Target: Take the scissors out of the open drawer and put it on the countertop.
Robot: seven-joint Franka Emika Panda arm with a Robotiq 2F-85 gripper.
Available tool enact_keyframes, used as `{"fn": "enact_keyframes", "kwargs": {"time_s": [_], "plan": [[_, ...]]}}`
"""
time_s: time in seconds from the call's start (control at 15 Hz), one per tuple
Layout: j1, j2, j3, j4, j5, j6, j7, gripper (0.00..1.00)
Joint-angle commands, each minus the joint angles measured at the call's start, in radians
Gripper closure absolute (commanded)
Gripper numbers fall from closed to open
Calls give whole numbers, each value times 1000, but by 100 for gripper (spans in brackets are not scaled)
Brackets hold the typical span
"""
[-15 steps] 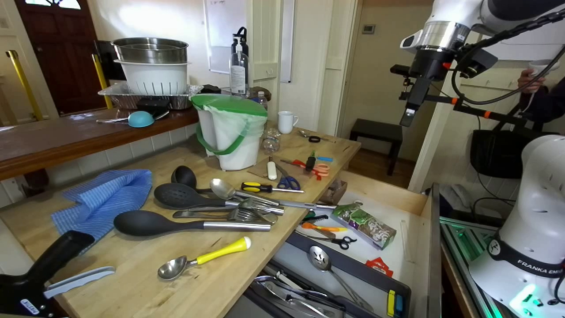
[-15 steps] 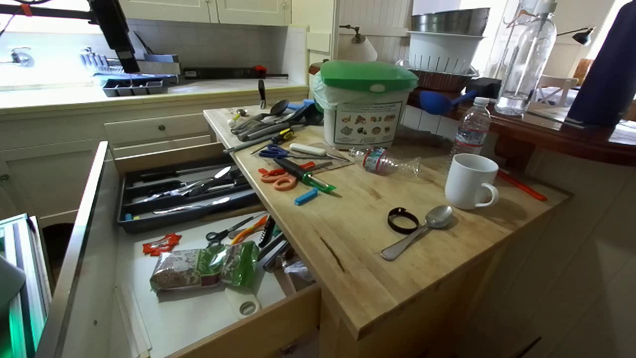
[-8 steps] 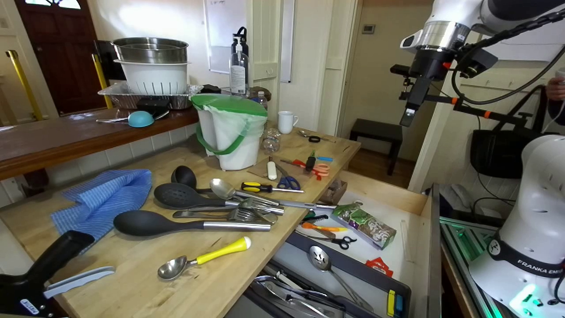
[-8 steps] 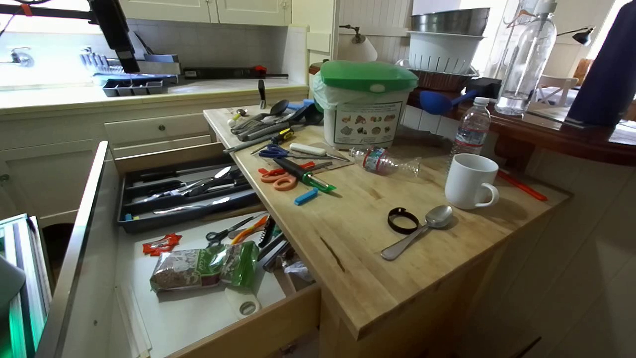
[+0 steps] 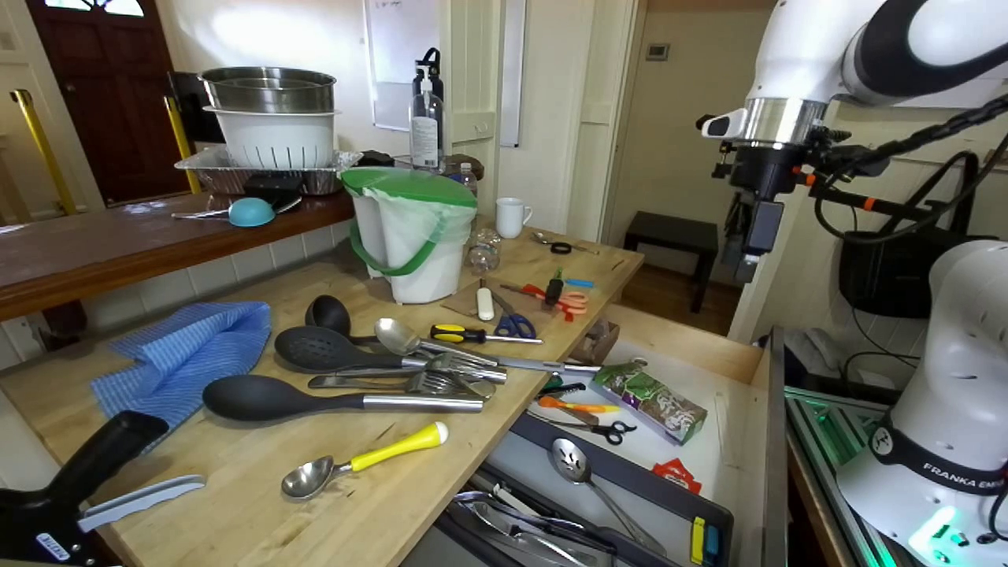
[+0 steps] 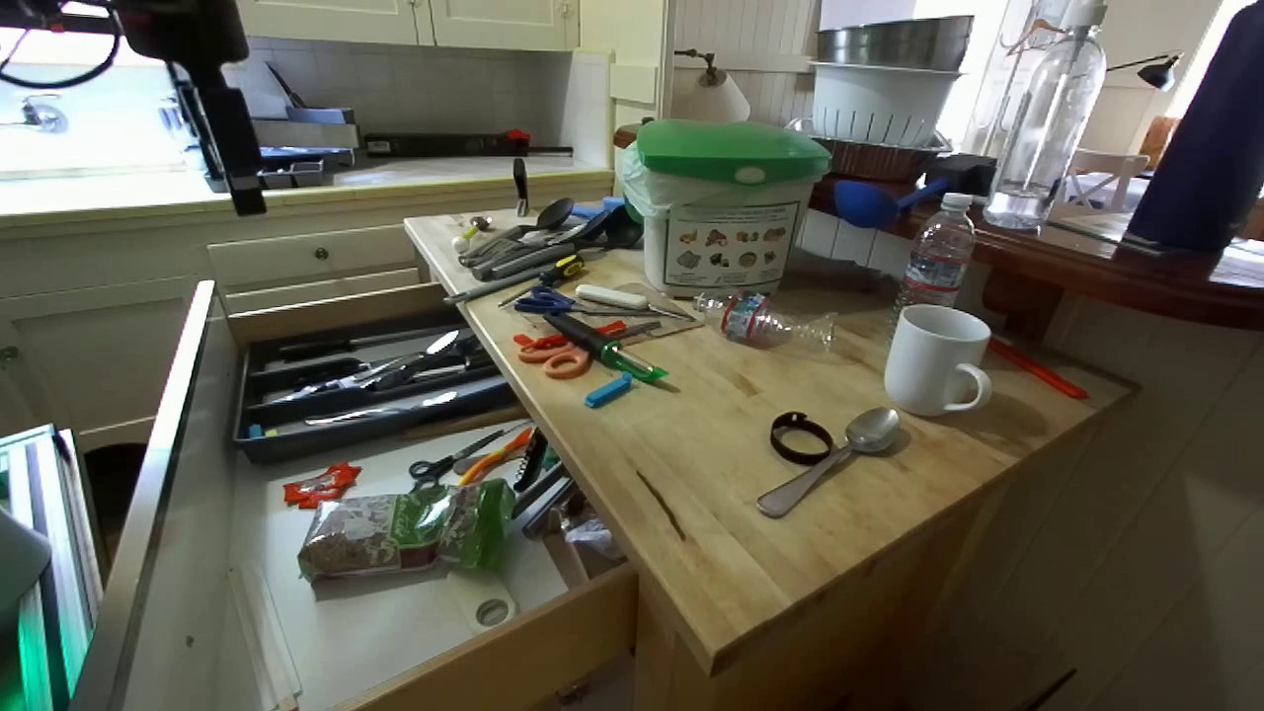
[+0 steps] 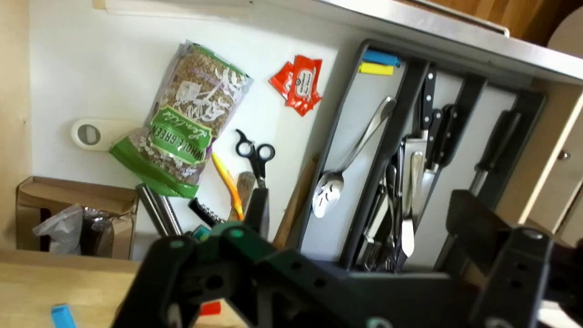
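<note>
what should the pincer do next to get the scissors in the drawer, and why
Probably shift the open pincer toward the lentil bag: in the wrist view one finger covers part of the black-handled scissors, and the gap faces the cutlery tray instead.

The pincer [image 7: 359, 200] hangs pointing downward, spread wide.
</note>
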Motion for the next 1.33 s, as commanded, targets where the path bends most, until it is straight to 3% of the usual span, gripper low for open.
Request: {"fn": "enact_keyframes", "kwargs": {"time_s": [0.0,0.07,0.27,0.33,0.4,0.8,1.07,1.27], "plan": [[-22,-3,16,-116,-87,88,-34,0],[-22,55,14,-63,-107,116,-29,0],[-52,103,44,-77,-195,322,20,0],[-59,147,40,-75,-212,339,17,0],[-36,73,23,-73,-169,273,-4,0],[-50,147,32,-65,-194,315,-1,0],[-5,293,-18,-63,-142,532,-47,0],[65,404,-77,-72,-79,651,-195,0]]}}
